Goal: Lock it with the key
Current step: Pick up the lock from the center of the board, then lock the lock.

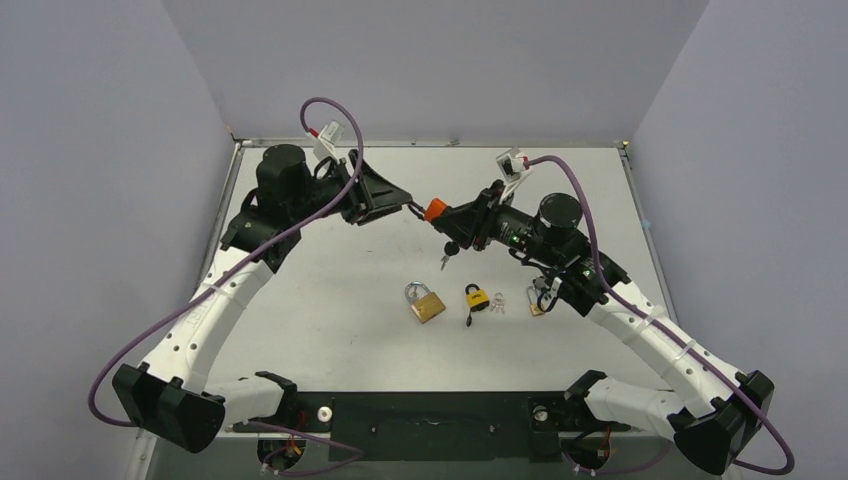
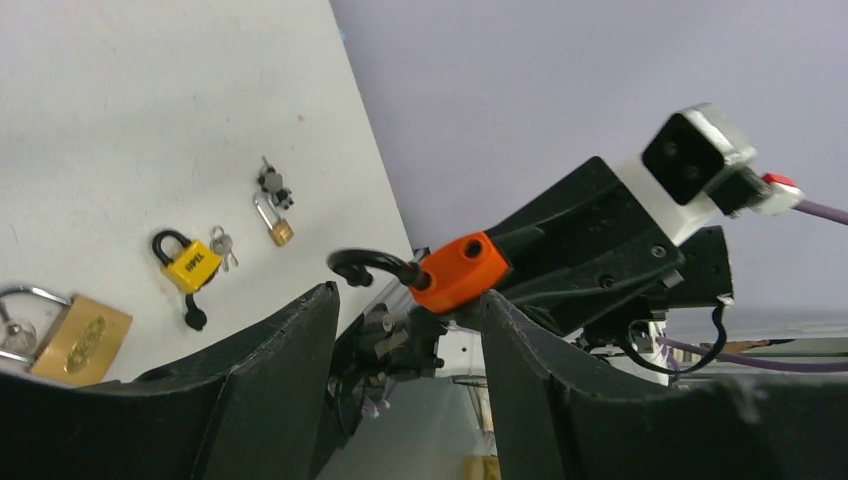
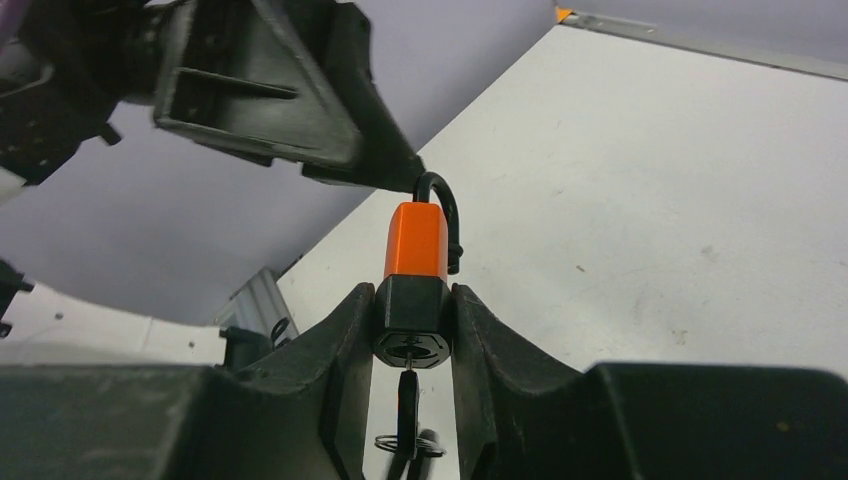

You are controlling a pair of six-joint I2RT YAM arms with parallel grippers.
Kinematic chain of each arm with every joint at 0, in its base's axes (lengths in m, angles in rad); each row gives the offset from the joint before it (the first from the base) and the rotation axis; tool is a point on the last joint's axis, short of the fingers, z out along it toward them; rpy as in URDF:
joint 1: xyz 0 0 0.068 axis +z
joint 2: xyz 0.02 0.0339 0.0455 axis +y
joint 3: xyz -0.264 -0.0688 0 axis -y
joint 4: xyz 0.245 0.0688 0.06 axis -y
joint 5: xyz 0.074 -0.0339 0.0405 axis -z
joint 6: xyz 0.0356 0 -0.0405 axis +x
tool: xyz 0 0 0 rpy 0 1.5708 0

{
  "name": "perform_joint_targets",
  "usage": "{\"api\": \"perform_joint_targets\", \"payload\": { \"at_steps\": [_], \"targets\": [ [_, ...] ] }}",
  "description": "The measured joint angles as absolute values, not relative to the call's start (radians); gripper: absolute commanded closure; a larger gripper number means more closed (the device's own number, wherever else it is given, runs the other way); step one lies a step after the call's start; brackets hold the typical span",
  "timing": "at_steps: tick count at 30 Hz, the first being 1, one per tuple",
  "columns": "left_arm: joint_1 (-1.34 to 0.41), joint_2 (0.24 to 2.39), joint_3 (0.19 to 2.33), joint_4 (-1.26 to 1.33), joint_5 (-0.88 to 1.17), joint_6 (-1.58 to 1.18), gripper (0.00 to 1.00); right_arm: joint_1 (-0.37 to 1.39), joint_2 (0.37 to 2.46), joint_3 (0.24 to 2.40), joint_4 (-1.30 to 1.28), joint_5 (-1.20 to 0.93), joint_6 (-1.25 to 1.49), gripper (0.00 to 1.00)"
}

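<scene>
Orange padlock (image 3: 416, 240) held above the tabletop (image 1: 330, 270), its black base clamped in the right gripper (image 3: 412, 292). The shackle points toward the nearer left gripper (image 2: 407, 300), whose fingers are spread (possibly touching it). The key (image 3: 407, 400) hangs beneath.

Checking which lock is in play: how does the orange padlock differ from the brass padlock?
The orange padlock is held in the air by the right gripper, while the brass padlock lies flat on the table. The orange padlock has a black shackle and the brass padlock has a silver one. Both are padlocks with a curved shackle.
</scene>
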State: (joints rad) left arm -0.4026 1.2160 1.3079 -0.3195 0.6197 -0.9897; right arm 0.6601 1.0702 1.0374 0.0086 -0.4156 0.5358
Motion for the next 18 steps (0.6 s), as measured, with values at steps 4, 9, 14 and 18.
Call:
{"api": "perform_joint_targets", "payload": {
  "at_steps": [4,9,14,18],
  "targets": [
    [-0.402,1.220,1.280,-0.359,0.643,-0.983,0.49,0.661,1.071,1.044,-0.019,-0.508,0.519,1.00],
    [-0.402,1.191,1.282,-0.398,0.650,-0.809,0.49,0.661,1.072,1.066,-0.048,-0.595,0.510,1.00],
    [-0.402,1.121,1.311,-0.426,0.693,-0.593,0.50,0.661,1.071,1.089,-0.051,-0.680,0.527,1.00],
    [-0.403,1.052,1.314,-0.391,0.778,-0.487,0.50,0.661,1.071,1.092,-0.030,-0.748,0.573,1.00]
  ]
}}
